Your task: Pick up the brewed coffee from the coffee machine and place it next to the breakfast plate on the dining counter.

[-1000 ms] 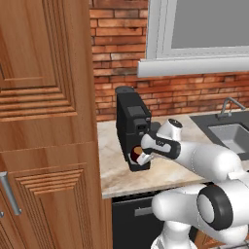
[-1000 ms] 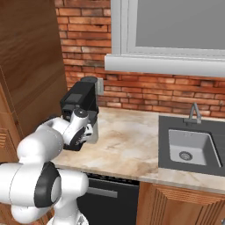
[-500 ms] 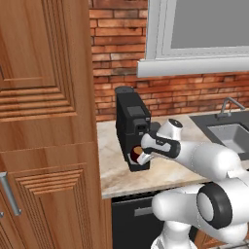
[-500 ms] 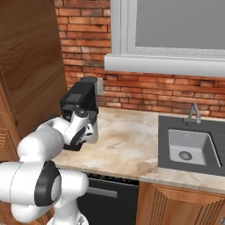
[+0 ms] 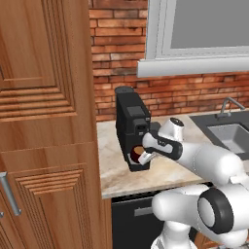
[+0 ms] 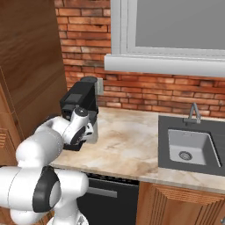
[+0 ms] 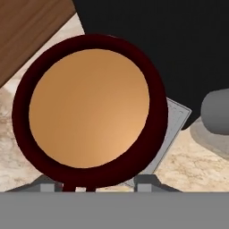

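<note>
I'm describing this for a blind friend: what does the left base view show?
A white robot arm reaches its hand to a dark maroon mug of coffee sitting in a black coffee machine on a marble counter. Tall wooden cabinets stand left; a sink lies right, below a brick wall.

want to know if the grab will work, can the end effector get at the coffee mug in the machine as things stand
Probably yes. The end effector is already at the coffee mug in the front bay of the coffee machine. In the hand view the mug's rim sits right above the fingertips, with nothing between.
</note>
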Controlling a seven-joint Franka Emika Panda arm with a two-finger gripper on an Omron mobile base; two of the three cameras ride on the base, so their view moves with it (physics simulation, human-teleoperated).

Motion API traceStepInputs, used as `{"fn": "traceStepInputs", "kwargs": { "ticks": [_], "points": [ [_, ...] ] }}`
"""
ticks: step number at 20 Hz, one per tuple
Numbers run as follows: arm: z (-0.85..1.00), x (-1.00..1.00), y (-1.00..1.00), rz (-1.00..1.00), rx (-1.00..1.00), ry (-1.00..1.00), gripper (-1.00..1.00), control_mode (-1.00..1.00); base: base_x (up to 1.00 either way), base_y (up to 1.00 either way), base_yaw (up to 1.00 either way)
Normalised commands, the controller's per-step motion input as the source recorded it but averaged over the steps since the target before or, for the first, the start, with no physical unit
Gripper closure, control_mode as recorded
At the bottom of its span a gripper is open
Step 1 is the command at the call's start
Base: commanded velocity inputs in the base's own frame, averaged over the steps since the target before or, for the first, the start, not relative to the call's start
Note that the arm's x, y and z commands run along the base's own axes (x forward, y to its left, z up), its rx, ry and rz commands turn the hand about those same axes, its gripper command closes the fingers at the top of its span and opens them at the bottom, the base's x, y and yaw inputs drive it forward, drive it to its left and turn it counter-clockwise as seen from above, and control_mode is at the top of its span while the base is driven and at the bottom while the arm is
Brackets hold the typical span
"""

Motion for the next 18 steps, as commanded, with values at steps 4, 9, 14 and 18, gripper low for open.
{"fn": "traceStepInputs", "kwargs": {
  "ticks": [4,9,14,18],
  "points": [
    [0.19,-0.38,0.0,0.0,0.0,-0.06,1.0,-1.0,0.0,0.0,0.0],
    [0.18,-0.39,0.0,0.01,0.0,-0.1,1.0,-1.0,0.0,0.0,0.0],
    [0.17,-0.37,-0.08,0.0,0.0,-0.08,1.0,-1.0,0.0,0.0,0.0],
    [0.3,-0.33,-0.19,0.0,0.0,-0.11,1.0,-1.0,0.0,0.0,0.0]
  ]
}}
